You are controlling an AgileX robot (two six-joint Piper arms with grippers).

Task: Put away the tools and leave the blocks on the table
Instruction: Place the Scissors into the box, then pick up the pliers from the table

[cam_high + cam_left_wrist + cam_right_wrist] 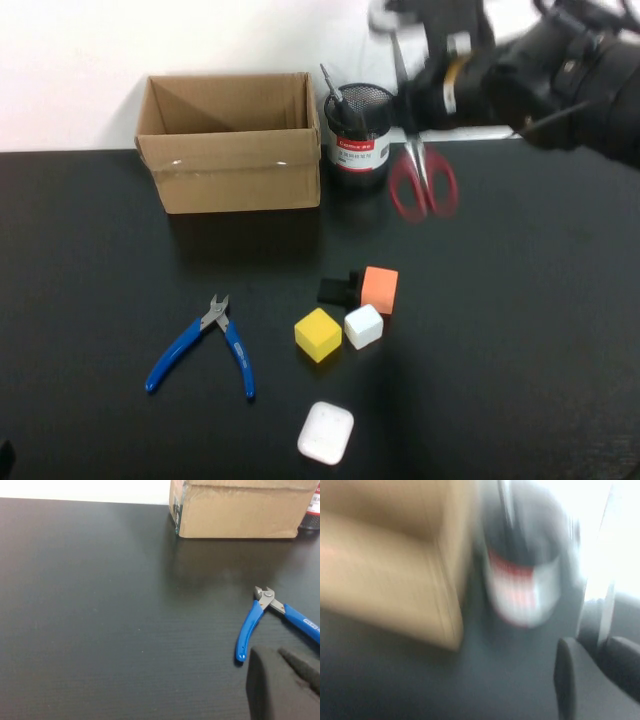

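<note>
The right gripper [425, 85] hangs in the air at the far right of the counter [520, 330], just right of the mesh cup, and its fingers [615, 672] pinch the steel blades of the red-handled scissors [422, 180], which dangle handles-down with the red loops just above the counter's far edge. Just beside them stands the black mesh pen cup [357, 128] with a red-and-white label, and the slim black utility knife [333, 90] stands tilted inside it. Touching or nearly touching the cup's left side is an open cardboard box [232, 150]. Nearer the robot, in the middle of the counter, the blocks sit clustered: the orange block [379, 288] with the small black piece [338, 290] at its left, the white cube [363, 326] touching the yellow cube [318, 334] in front of them, and the flat white rounded square [326, 432] apart and closer still. Left of the cubes the blue-handled pliers [212, 342] lie flat, handles splayed, tip toward the box. The left gripper [282, 685] hovers low near the pliers' handles; its fingers are closed.
</note>
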